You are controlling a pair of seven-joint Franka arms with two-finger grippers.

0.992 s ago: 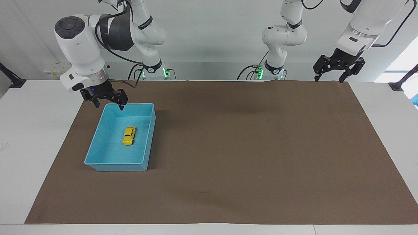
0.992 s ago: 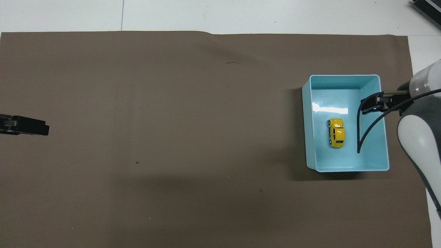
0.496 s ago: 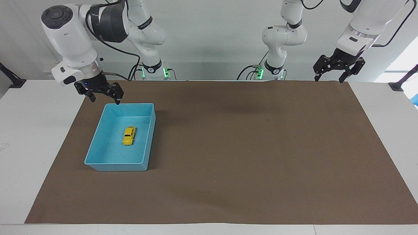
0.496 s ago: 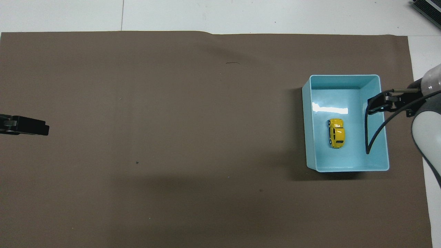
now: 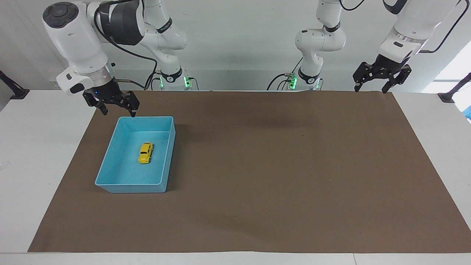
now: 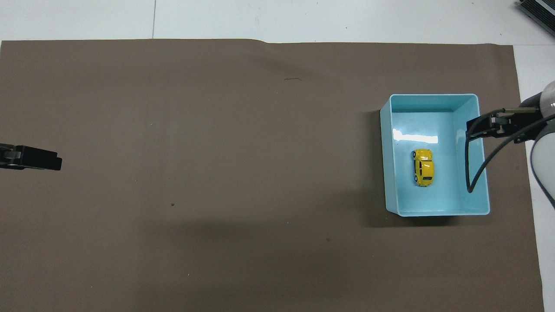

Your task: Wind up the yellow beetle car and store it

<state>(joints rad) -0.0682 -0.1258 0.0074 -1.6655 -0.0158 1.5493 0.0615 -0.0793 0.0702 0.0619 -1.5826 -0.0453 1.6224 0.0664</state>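
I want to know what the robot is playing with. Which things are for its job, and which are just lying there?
For the job:
- yellow beetle car, lying inside the blue bin
- right gripper, open, raised over the bin's outer side rim

Just there:
- brown mat
- left gripper, open, waiting at the mat's edge

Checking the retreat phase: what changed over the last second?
The right gripper, open and empty, rose; it now hangs over the bin's outer side rim. The car stayed put inside the bin, untouched. The left gripper waits open, unmoved. Bin unmoved.
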